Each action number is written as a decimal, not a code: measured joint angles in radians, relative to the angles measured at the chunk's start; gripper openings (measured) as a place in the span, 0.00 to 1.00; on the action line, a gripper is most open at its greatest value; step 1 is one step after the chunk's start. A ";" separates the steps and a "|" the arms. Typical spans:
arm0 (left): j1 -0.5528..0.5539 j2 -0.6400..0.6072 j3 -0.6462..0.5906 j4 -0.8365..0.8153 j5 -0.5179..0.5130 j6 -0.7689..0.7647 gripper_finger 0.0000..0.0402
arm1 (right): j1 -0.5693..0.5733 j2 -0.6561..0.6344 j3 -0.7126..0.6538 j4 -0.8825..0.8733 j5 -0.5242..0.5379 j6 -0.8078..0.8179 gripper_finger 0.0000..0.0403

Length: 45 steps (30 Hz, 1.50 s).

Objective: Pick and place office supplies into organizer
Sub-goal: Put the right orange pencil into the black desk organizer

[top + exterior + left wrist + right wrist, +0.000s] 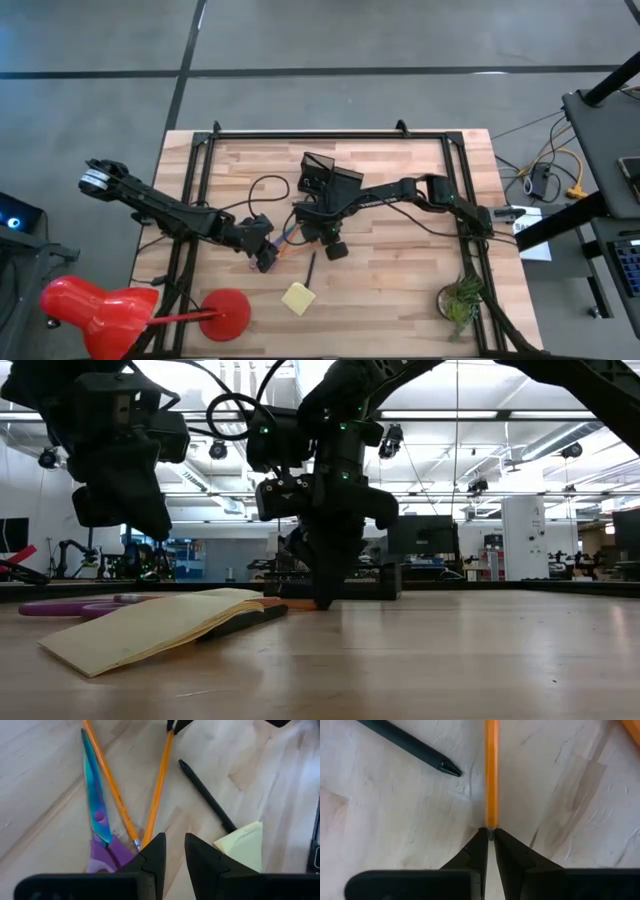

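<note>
Behind right gripper [490, 836], pencil [491, 775] tip hidden.

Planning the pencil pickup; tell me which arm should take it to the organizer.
Right. The right hand is already down on the table with its fingertips pinched on an orange pencil, near the organizer. The left hand hovers slightly open over the scissors, holding nothing.

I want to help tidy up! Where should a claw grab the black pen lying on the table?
Grab the black pen around its middle, coming straight down from above. It lies flat on the wooden table, long and thin. One end is tucked against the yellow sticky-note pad, so the bare middle looks easiest to pinch across.
</note>
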 joint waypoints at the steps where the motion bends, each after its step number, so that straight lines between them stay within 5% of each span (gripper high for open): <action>1: 0.000 0.000 0.000 -0.001 0.000 0.000 0.14 | 0.000 0.000 0.000 0.003 0.000 0.000 0.07; 11: -0.002 0.013 -0.014 -0.017 0.125 0.156 0.14 | 0.001 0.002 -0.003 0.030 0.000 0.001 0.07; 32: -0.006 0.191 -0.003 -0.037 0.126 0.317 0.14 | 0.001 0.005 0.007 0.060 0.002 0.071 0.07; 45: -0.006 0.198 -0.006 -0.042 0.103 0.375 0.11 | 0.001 0.005 0.007 0.070 0.002 0.072 0.07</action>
